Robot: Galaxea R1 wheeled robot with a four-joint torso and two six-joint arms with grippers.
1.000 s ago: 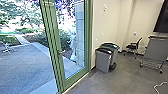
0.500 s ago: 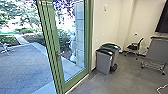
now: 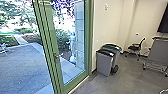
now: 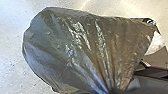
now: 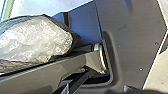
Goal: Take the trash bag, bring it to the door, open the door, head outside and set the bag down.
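The trash bag (image 4: pixel 85 50) is located at the left gripper (image 4: pixel 112 90): its dark film gathers into tight pleats there and swells outward from the jaws. The left jaws are judged to be pinching the gathered neck. For the right gripper, jaw state cannot be told. Beyond the jaws, ahead of the robot, stands the glazed door (image 3: pixel 53 47) with its handle (image 3: pixel 58 55); it appears closed. Two bins (image 3: pixel 105 62) stand beside the door frame, well apart from the jaws. Paving (image 3: pixel 22 67) lies outside the glass.

Step in hand: carrying the bag to the door. The next move requires maintaining the left grip, closing on the door and keeping the loose film clear of the handle.
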